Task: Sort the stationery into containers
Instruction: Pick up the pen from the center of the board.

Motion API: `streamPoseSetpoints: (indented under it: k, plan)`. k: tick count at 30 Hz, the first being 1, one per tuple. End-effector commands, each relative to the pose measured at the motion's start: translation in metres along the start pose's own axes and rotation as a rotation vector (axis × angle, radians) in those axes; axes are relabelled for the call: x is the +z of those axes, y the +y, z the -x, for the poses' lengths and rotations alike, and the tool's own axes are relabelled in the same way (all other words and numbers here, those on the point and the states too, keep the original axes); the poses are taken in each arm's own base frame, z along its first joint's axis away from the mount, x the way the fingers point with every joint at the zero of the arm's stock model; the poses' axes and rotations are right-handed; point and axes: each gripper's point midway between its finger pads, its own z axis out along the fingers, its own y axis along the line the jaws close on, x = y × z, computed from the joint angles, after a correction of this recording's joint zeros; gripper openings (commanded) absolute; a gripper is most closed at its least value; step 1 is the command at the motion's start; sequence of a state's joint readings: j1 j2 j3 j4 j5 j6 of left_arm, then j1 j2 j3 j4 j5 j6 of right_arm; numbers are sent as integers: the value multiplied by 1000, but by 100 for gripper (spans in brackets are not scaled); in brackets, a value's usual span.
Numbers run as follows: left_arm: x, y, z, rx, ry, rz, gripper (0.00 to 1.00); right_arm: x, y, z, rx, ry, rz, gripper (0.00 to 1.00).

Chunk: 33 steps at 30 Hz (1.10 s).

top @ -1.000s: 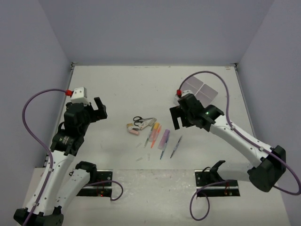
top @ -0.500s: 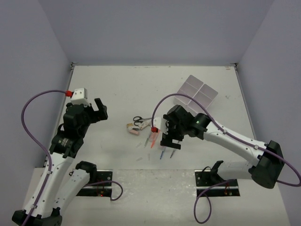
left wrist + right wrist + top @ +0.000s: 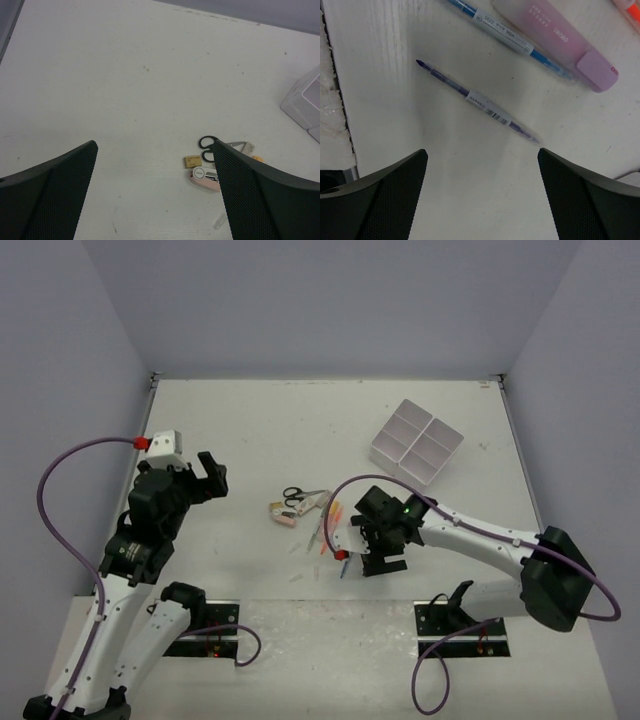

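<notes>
Come from the box [image 3: 395, 462], the right jaws are hovering wide over a pen [image 3: 475, 98], readying pickup; left also wide.

We see a white table [image 3: 250, 420] closed on three sides by plain lavender-grey walls [image 3: 330, 310] — the light is even and soft, with only faint shadows.

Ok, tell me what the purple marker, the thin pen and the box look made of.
Purple marker: likely plastic, frosted translucent barrel, opaque matte cap. Thin pen: clear plastic tube, it seems, ink showing through, paper-like barcode label. Box: white plastic probably, smooth, thin walls.
</notes>
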State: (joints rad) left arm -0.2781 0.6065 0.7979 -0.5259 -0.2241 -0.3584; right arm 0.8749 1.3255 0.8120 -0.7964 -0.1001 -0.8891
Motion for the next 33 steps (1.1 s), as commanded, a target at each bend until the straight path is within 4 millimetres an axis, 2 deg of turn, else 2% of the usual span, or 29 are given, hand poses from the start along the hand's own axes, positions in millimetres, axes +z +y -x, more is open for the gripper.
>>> streamPoseSetpoints:
  k: [1, 4, 9, 18, 23, 27, 33]
  plan:
    - [-1, -1, 2, -11, -18, 0, 100, 3, -8, -3, -69, 56, 34, 90]
    - [-3, -1, 3, -13, -28, -2, 100, 7, -11, 2, -70, 56, 52, 88]
    - [-5, -1, 4, -14, -34, -3, 100, 23, -10, -2, -80, 87, 91, 82]
    - [-7, -3, 5, -14, -38, -12, 100, 33, -18, 11, -77, 68, 111, 73]
    - [-7, -3, 5, -14, -39, -13, 100, 39, -15, 8, -80, 81, 130, 64]
    - [-8, -3, 5, -14, -41, -12, 100, 44, -8, 0, -76, 88, 136, 48]
    - [-8, -3, 5, -14, -43, -12, 100, 45, -1, -8, -96, 82, 109, 40]
